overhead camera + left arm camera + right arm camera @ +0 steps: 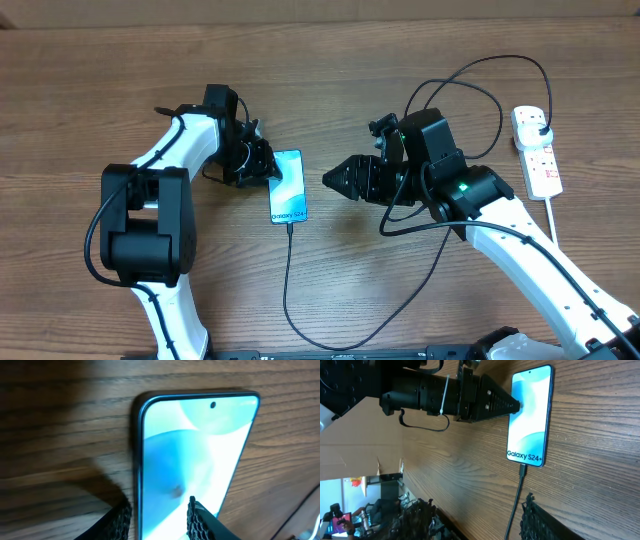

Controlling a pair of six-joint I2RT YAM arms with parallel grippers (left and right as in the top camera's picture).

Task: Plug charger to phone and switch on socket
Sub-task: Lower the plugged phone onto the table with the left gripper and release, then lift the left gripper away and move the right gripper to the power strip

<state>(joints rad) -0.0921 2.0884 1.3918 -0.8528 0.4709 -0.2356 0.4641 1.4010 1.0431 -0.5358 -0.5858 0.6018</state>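
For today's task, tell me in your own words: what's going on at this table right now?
The charger is plugged into the bottom edge of the lit phone, and its black plug appears to sit in the socket at the far right. The left gripper is at the phone's long edge, its fingers straddling it. The right gripper hovers open beside the phone, holding nothing. Whether the socket's switch is on cannot be seen.

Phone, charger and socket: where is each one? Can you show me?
phone point(288, 187): overhead view, middle of its lit screen.
charger point(522, 471): right wrist view, connector tip at the phone's bottom edge.
socket point(540, 157): overhead view, middle of its white body.
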